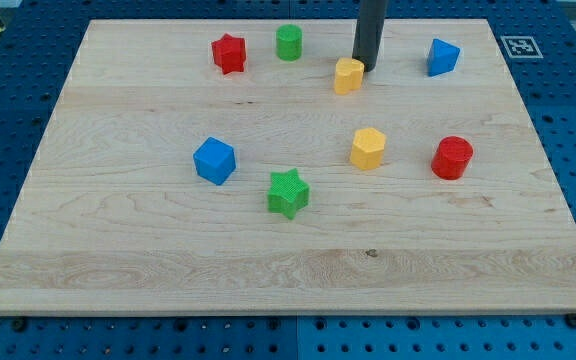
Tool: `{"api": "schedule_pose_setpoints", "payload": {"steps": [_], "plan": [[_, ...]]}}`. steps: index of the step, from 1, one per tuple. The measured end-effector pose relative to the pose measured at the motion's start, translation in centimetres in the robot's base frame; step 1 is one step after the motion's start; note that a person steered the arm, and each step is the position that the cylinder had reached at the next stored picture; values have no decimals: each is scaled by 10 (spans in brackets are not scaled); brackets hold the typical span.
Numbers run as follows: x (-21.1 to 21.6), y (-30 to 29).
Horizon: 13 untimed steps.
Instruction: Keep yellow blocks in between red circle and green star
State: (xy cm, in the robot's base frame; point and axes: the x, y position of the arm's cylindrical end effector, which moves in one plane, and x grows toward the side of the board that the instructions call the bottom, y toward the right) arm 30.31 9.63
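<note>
My tip (366,69) is near the view's top, touching the upper right side of a small yellow block (348,76). A second yellow block, a hexagon (367,148), lies lower down, between the green star (288,193) at its lower left and the red circle (452,158) at its right. The small yellow block sits well above the line from the star to the circle.
A red star (229,53) and a green cylinder (289,43) lie at the top left. A blue triangular block (442,57) lies at the top right. A blue cube (214,161) lies left of the green star. The wooden board (118,260) rests on a blue pegboard.
</note>
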Motion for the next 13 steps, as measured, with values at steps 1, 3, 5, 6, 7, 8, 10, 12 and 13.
{"api": "schedule_pose_setpoints", "payload": {"steps": [1, 3, 5, 6, 7, 8, 10, 12, 13], "plan": [[-1, -11], [29, -13], [31, 4], [23, -3], [23, -44], [34, -50], [96, 4], [139, 8], [138, -9]]}}
